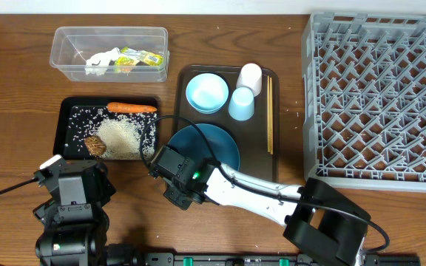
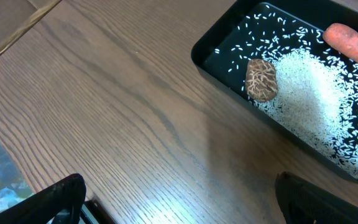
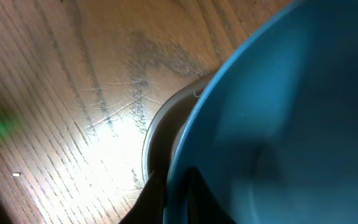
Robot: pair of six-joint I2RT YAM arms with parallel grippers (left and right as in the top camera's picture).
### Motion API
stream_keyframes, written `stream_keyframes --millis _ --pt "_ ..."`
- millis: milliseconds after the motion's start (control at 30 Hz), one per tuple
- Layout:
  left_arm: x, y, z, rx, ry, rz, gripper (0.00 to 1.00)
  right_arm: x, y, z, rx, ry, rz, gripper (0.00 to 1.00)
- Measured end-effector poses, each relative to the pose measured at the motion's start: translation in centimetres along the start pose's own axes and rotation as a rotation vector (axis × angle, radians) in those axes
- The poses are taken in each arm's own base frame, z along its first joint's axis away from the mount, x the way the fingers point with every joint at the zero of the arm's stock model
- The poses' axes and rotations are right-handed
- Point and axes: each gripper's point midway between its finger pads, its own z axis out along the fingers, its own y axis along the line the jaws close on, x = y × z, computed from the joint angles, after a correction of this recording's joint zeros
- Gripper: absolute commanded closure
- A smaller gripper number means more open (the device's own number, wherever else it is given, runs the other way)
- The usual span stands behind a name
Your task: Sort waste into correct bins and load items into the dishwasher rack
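My right gripper [image 1: 174, 174] is shut on the rim of the large dark blue dish [image 1: 211, 144], which rests on the brown tray; the rim sits between the fingers in the right wrist view [image 3: 178, 186]. My left gripper [image 2: 179, 202] is open and empty over bare table, near the black tray [image 1: 71, 111] that holds the carrot [image 1: 132, 108], the brown food lump [image 1: 96, 146] and rice [image 1: 123, 136]. The clear tub [image 1: 109, 53] holds crumpled paper [image 1: 100, 60] and yellow-green wrappers [image 1: 140, 58]. The light blue bowl [image 1: 207, 92], white cup [image 1: 250, 75], light blue cup [image 1: 242, 104] and chopsticks [image 1: 269, 114] lie on the brown tray.
The grey dishwasher rack [image 1: 379, 96] stands at the right, holding nothing. The brown serving tray [image 1: 186, 77] lies between the black tray and the rack. The carrot [image 2: 356, 45], lump [image 2: 261, 79] and rice [image 2: 316, 99] also show in the left wrist view.
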Motion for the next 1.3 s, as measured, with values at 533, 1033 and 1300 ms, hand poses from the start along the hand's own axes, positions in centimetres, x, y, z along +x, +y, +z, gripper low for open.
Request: stream_keyframes --millis 533,1033,1300 --pt "0.0 0.0 0.0 0.0 0.0 0.0 0.02 -2.9 -2.0 -4.5 0.005 -0.063 0.087 0.99" --pt "0.0 0.0 0.0 0.0 0.0 0.0 0.02 -7.0 -10.5 -22.2 -0.073 -0.475 0.287 0.99" --pt "0.0 0.0 0.0 0.0 0.0 0.0 0.02 -6.6 -9.5 -22.7 -0.113 -0.466 0.231 0.62"
